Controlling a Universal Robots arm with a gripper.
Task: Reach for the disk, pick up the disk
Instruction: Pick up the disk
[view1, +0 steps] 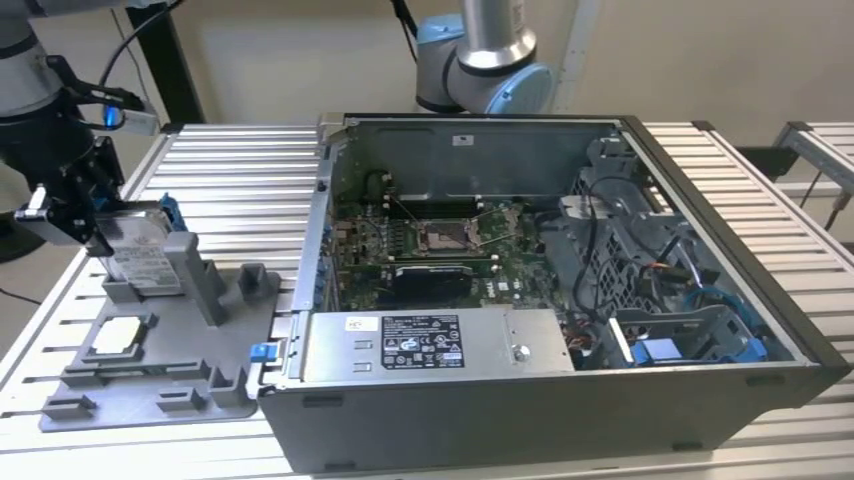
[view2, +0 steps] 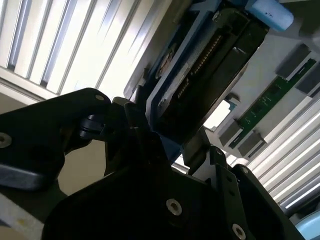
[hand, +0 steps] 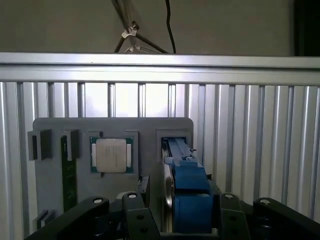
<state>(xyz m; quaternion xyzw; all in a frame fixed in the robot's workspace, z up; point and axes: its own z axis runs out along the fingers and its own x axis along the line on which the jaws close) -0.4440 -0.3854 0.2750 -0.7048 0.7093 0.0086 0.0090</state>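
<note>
One black robot gripper (view1: 96, 232) is straddling the disk (view1: 144, 262), a silver-grey rectangular metal drive in a bright blue plastic bracket. It is standing on edge in the flat grey plastic holder (view1: 147, 395) at the exterior view's left. Its jaws are sitting close on both sides, though whether they are clamping it I cannot tell.

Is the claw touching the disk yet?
Cannot tell. In both wrist views the claw sits on either side of the disk, close against it, but their edges merge in shadow, so neither contact nor a gap is plain.
</note>
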